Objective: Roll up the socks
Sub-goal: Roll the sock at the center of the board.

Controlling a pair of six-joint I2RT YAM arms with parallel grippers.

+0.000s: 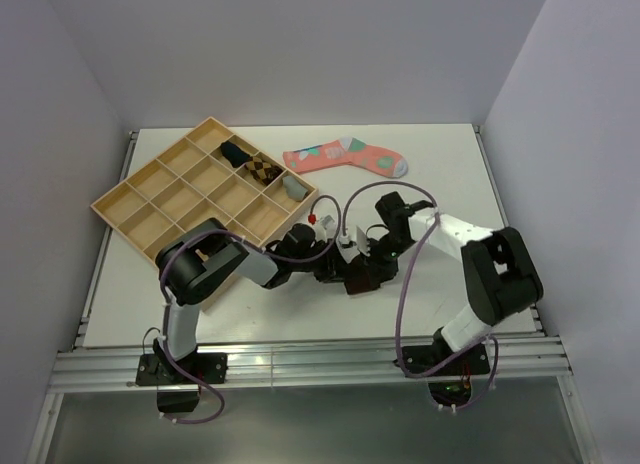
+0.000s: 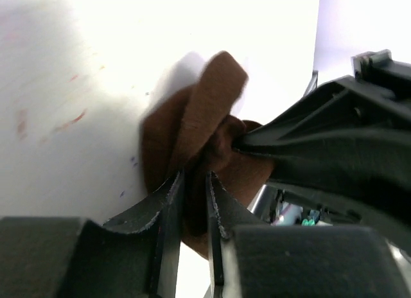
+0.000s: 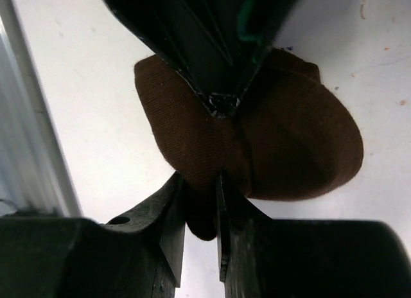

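A dark brown sock lies bunched on the white table between the two arms. In the left wrist view the sock is folded into a loose roll, and my left gripper has its jaws close together with brown fabric between them. In the right wrist view my right gripper pinches the near edge of the sock. The two grippers meet tip to tip over the sock, the left gripper coming from the left and the right gripper from the right. No striped cuff shows.
A wooden compartment tray sits at the back left, holding a dark roll, a checkered roll and a grey roll. A pink patterned sock lies flat behind the arms.
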